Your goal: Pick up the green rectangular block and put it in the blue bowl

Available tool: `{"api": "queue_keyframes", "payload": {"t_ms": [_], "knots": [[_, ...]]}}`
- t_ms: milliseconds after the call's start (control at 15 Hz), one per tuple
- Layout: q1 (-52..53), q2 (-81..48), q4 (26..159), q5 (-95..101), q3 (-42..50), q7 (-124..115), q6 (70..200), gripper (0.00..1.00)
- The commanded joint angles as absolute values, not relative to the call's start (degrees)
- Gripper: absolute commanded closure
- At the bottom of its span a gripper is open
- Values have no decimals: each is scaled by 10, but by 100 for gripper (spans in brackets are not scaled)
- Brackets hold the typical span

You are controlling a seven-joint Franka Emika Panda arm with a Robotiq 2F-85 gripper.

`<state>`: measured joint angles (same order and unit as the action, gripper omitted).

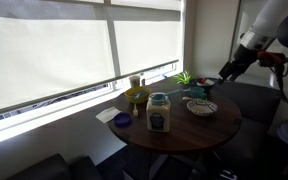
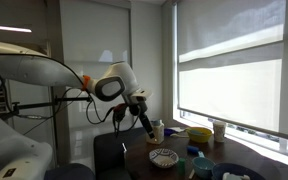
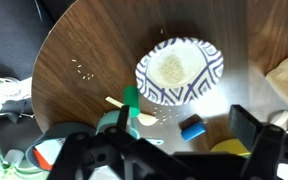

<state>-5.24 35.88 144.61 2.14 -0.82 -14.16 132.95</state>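
In the wrist view a green rectangular block [image 3: 131, 103] lies on the dark wooden table just left of a blue-and-white patterned bowl [image 3: 179, 72]. My gripper [image 3: 183, 121] is open and empty, hovering above the table. Its left finger is near the green block, and a small blue block [image 3: 192, 127] lies between the fingers. The bowl shows in both exterior views [image 1: 202, 107] [image 2: 164, 157]. The gripper hangs above and behind the bowl [image 1: 227, 70] [image 2: 144, 122]. I can make out the green block in the second exterior view.
The round table [image 1: 184, 135] carries a jar [image 1: 159, 112], a blue lid [image 1: 122, 120], a yellow-green container [image 1: 136, 97] and a plant [image 1: 184, 78]. The wrist view shows a teal cup [image 3: 112, 127], a wooden stick [image 3: 115, 101] and a yellow object [image 3: 229, 148].
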Motion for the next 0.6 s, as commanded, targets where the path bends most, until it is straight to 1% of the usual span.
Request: {"api": "queue_keyframes", "payload": {"t_ms": [0,533], "knots": [[-92,281,1384,3,9,-187,1328,0],[-127,152,1307,23,26,-252,1310,0]]}}
